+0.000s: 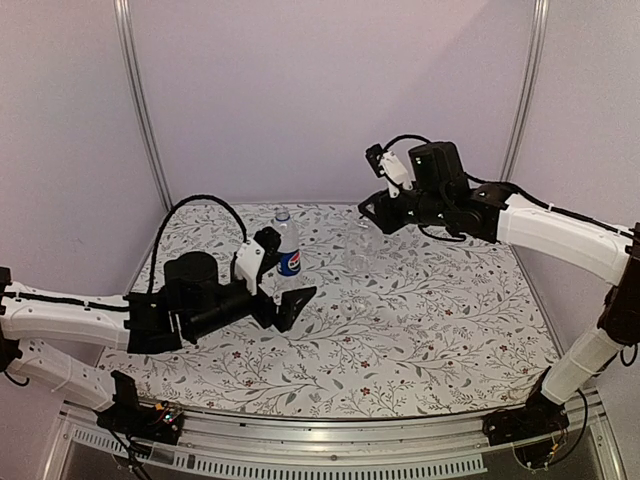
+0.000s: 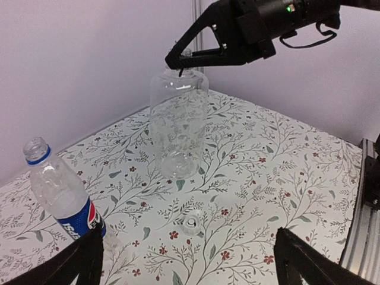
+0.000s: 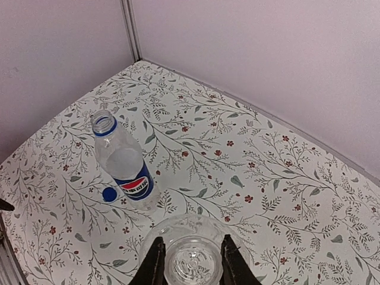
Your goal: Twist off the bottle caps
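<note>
See-through cap [image 2: 191,222]: found lying loose on the flowered table [image 1: 420,330], in front of the unlabelled bottle [image 2: 178,127] and apart from it.

Blue cap [image 3: 109,194]: found lying on the table just beside the foot of the Pepsi bottle [image 3: 124,163].

Pepsi bottle: upright, left of centre toward the back. Mouth is open, with a blue ring seen on the neck.

Unlabelled bottle: upright, to the right of the Pepsi bottle and apart from it. No cap is seen on the mouth from above.

Right gripper [image 3: 193,249]: reaching to the unlabelled bottle from the right, with the fingers pinched on its neck, one on each side.

Left gripper [image 2: 189,234]: held well above the table near the Pepsi bottle, fingers spread wide, nothing gripped. The see-through cap is seen on the table just beyond the fingertips.
</note>
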